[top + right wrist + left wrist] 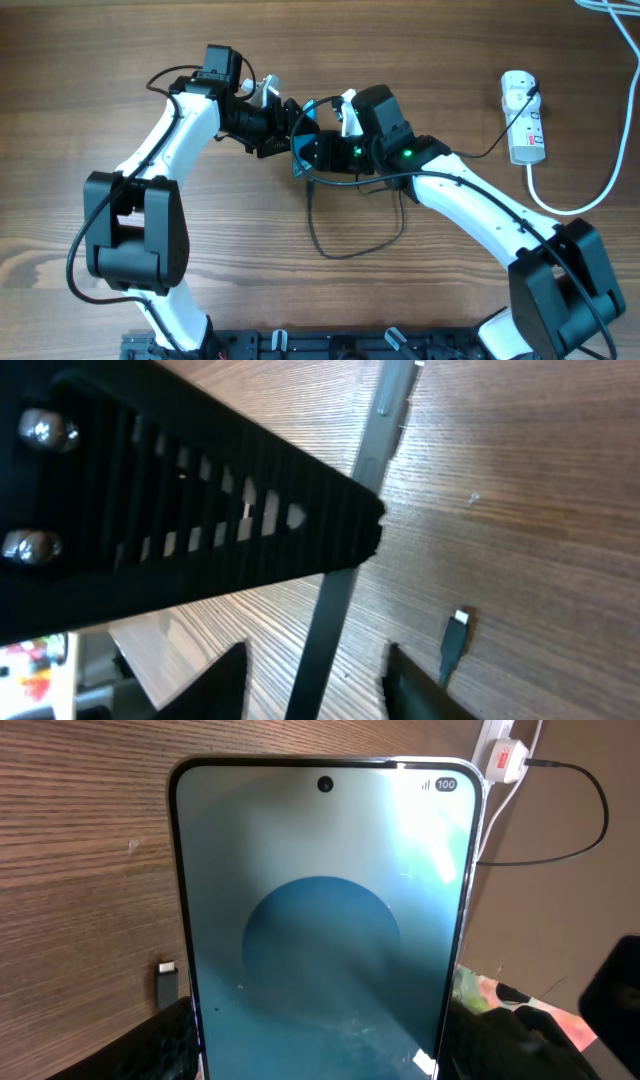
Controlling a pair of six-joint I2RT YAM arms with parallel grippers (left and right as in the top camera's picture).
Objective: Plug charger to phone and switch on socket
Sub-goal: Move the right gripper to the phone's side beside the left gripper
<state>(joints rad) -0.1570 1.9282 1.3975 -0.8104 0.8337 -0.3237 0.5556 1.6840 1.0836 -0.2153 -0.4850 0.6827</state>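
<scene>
My left gripper (285, 125) (320, 1055) is shut on the phone (320, 870), holding it on edge above the table; the turquoise screen with a darker round shape fills the left wrist view. In the overhead view only a blue sliver of the phone (300, 152) shows. My right gripper (325, 150) (315, 650) is open, its fingers either side of the phone's thin edge (345, 575) without touching it. The charger's plug tip (452, 645) (167, 983) lies free on the wood beside the phone. Its black cable (345, 250) loops toward the socket (522, 118) (505, 758).
The socket's thick white cord (610, 190) curves off the table's right edge. My left gripper's ribbed black finger (180, 530) crosses the upper left of the right wrist view. The two arms meet close together at the table's centre.
</scene>
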